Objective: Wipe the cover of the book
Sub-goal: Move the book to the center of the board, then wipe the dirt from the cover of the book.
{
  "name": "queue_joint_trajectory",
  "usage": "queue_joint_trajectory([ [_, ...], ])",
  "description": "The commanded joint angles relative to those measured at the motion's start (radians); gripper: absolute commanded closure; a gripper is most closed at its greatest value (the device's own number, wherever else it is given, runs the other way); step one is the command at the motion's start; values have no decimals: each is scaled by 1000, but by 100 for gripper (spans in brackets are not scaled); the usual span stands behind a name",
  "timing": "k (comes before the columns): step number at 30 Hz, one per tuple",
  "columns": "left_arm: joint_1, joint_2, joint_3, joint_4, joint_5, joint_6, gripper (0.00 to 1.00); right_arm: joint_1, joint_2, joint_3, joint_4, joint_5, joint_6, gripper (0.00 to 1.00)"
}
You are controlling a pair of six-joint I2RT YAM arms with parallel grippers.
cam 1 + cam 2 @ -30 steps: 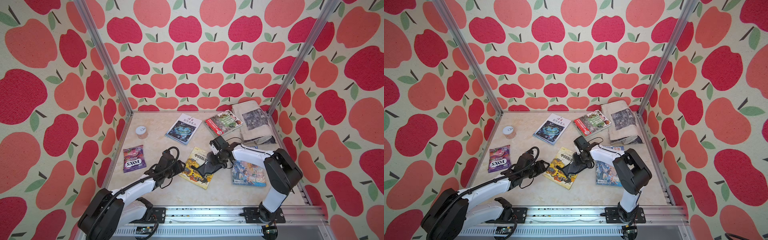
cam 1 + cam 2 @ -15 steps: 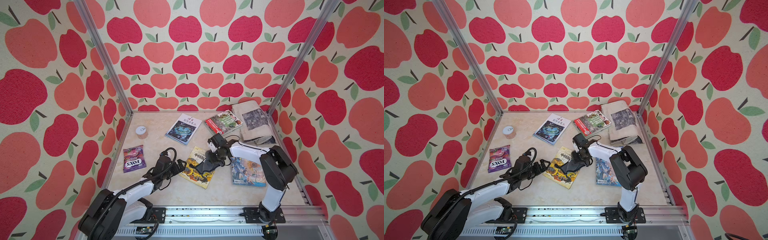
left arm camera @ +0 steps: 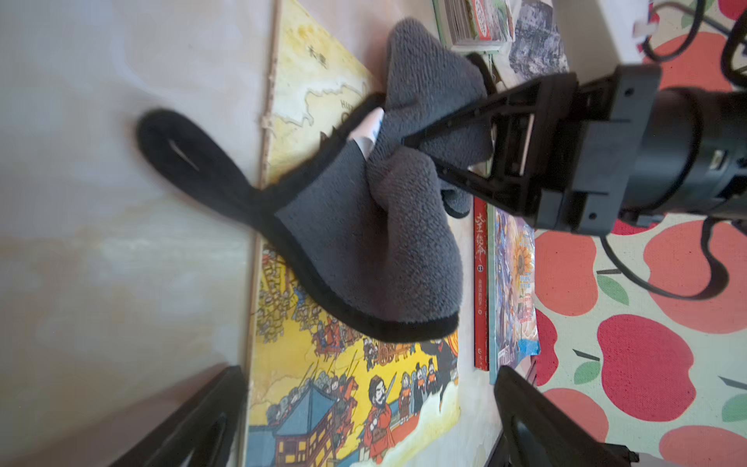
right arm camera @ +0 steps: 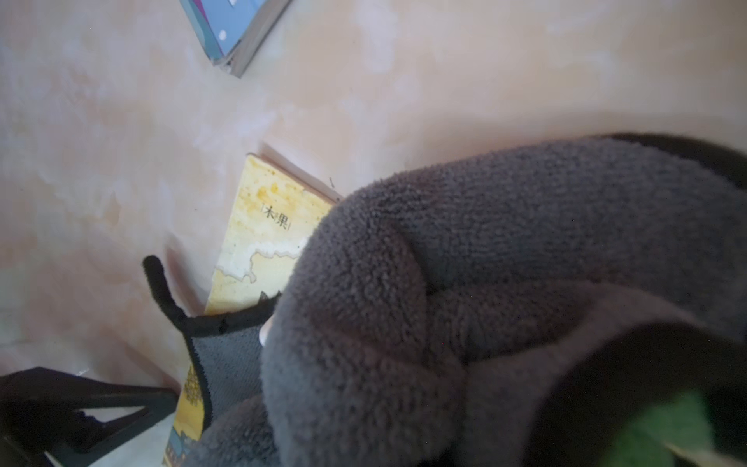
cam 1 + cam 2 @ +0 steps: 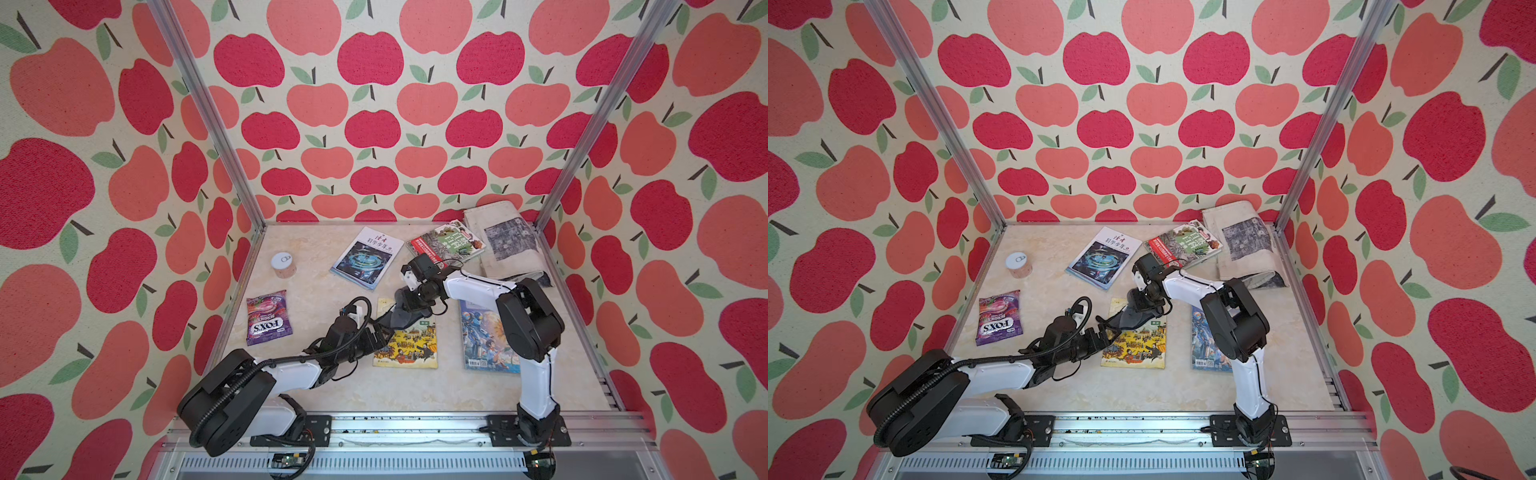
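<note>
Broadly, the pale marbled table (image 5: 415,386) fills the floor of the apple-papered booth, with 2 arms reaching in from its near rail. A folded newspaper (image 5: 505,245) lies in the far right corner. A blue illustrated magazine (image 5: 484,336) lies flat to the right of the yellow book (image 5: 409,345), the task's book, which sits face up near the middle of the table in both top views. Further back lie a blue-cover book (image 5: 368,257) and a red-and-green book (image 5: 446,243), the latter just beside the newspaper.

A dark grey cloth (image 3: 364,242) covers the far part of the yellow book, and its black loop trails off the book's left edge onto the table. A purple candy bag (image 5: 268,318) lies well apart on the left.

The right gripper (image 3: 420,155) is clenched on the bunched top of the cloth. The left gripper (image 5: 380,332) is spread wide and holds nothing, sitting at the book's left edge just beside the cloth; contact with the book cannot be told. A small round jar (image 5: 284,265) stands near the far left.
</note>
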Motion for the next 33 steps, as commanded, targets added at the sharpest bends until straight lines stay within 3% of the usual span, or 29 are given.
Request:
queue_joint_trajectory([
  [1,-15,-3,-49,-69,-33,-68,1,40,61,29,-21,-45,35,99],
  [6,-1,-102,-50,-166,-72,-66,1,50,10,-57,47,-48,81,100],
  [14,45,-204,-21,-292,-83,-37,1,14,-207,-225,45,98,70,99],
  [18,49,-200,-14,-280,-79,-40,1,12,-313,-270,22,173,42,99],
  [23,36,-186,17,-279,-70,-34,1,37,-406,-314,-28,173,35,99],
  [29,30,-142,36,-251,-62,-14,1,81,-391,-384,-49,162,50,99],
  [33,30,-92,78,-223,-54,-12,1,112,-461,-445,-72,180,63,100],
])
